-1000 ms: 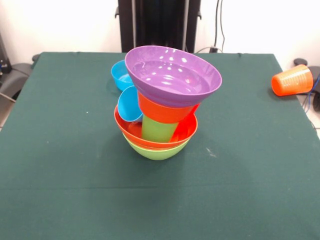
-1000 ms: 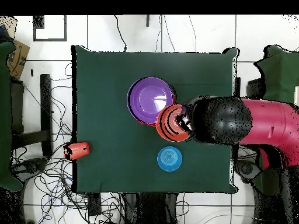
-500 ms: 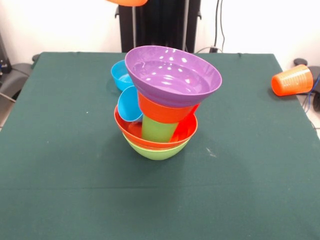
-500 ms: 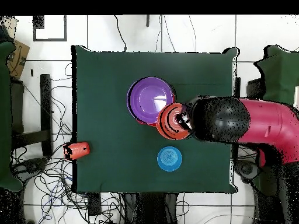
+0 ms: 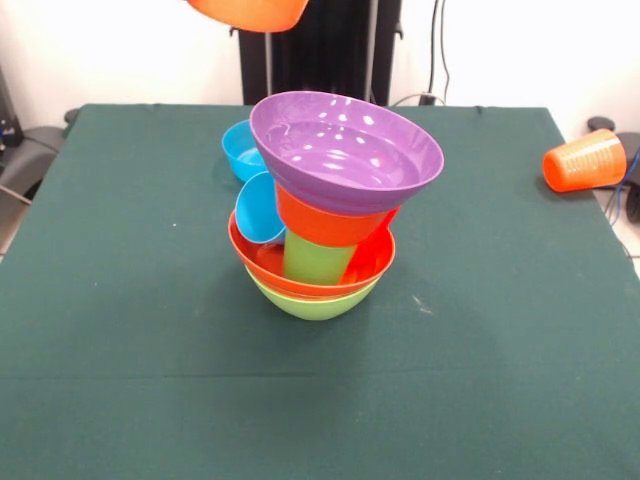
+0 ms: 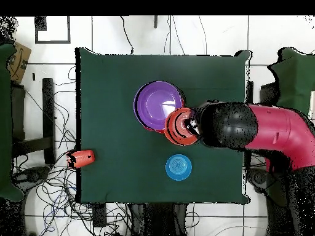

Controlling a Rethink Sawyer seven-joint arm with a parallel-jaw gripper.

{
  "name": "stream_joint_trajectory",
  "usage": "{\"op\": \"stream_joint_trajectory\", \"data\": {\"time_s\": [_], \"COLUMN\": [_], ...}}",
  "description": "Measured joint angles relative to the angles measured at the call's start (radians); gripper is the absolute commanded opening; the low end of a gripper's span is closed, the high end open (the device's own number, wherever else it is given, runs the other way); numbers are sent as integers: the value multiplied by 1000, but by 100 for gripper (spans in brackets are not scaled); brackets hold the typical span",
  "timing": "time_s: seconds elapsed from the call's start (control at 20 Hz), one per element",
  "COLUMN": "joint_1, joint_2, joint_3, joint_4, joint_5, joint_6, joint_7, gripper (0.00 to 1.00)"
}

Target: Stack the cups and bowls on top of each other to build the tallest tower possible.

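Tower (image 5: 328, 215) stands in the middle of the green table (image 5: 120, 380), its purple bowl (image 5: 345, 138) tilted on top. Behind sits one small blue bowl (image 5: 238, 148); one orange cup (image 5: 584, 160) lies far off. High up hangs one orange bowl (image 5: 247, 11). My jaws are closed on it. A bump might topple everything.

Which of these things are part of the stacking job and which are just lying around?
Job: tower, loose blue bowl, orange cup on its side, orange bowl raised aloft.
Lying about: floor cables, brown box.
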Motion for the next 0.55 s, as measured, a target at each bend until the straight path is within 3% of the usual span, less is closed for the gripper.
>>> {"op": "stream_joint_trajectory", "data": {"time_s": [0.55], "joint_1": [29], "joint_2": [3], "joint_3": [-42], "joint_4": [0], "joint_5": [0], "joint_6": [-50], "joint_7": [14], "gripper": [0]}}
